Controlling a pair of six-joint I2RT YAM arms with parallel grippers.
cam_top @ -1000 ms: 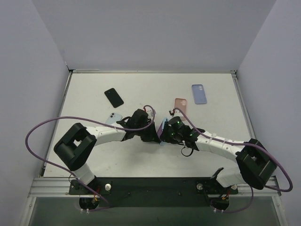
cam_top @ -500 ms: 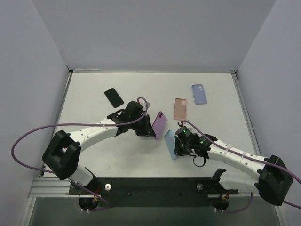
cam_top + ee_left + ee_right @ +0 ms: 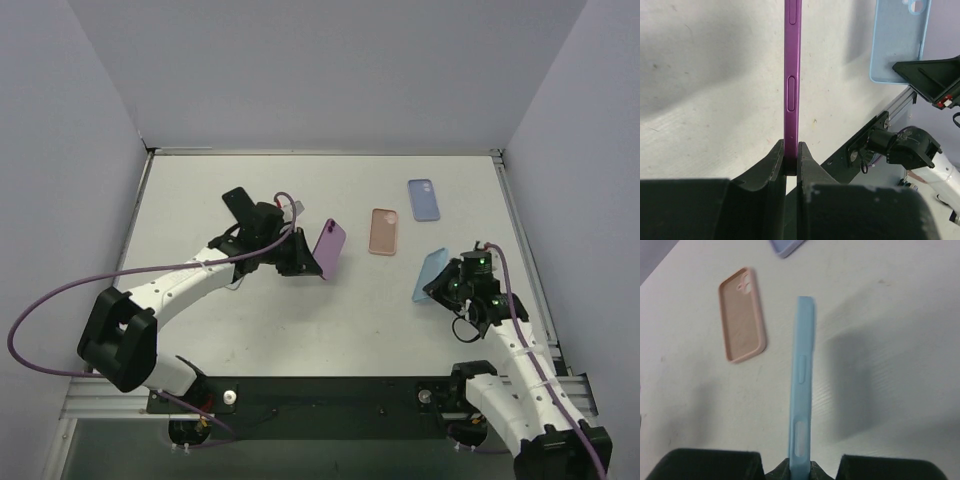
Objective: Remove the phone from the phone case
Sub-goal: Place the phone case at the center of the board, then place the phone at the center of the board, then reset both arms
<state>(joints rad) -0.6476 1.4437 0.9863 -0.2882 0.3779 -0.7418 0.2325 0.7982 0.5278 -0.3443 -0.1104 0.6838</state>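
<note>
At mid-left of the table (image 3: 180, 190), my left gripper (image 3: 791, 150) was clamped tight on one end of the purple phone (image 3: 792, 75). The phone stuck out edge-on and looked to be off the surface. Over on the rt side, my right gripper (image 3: 800, 466) was pinched down on the end of the light-blue case (image 3: 802, 380), well apart from the phone. So the separation looked done to me.

Risks, as I judged them:
- The phone was held only by a narrow bite at one end, w/ most of its length unsupported. A quick swing could have made it pivot in the jaws or slip out and drop.
- The case looked soft and thin. It could have flexed and squirmed free during a move.
- The black phone (image 3: 237, 200) lay just beside my left arm, so a careless set-down could have knocked it.

Views:
- Left wrist cam showed jaw contact and the phone's side buttons, which the top cam didn't.
- Right wrist cam showed the case's button cutouts, plus the pink case (image 3: 742, 315) and lavender case (image 3: 787, 246) lying flat beyond it.
- The top cam showed both arms' spacing at once.
</note>
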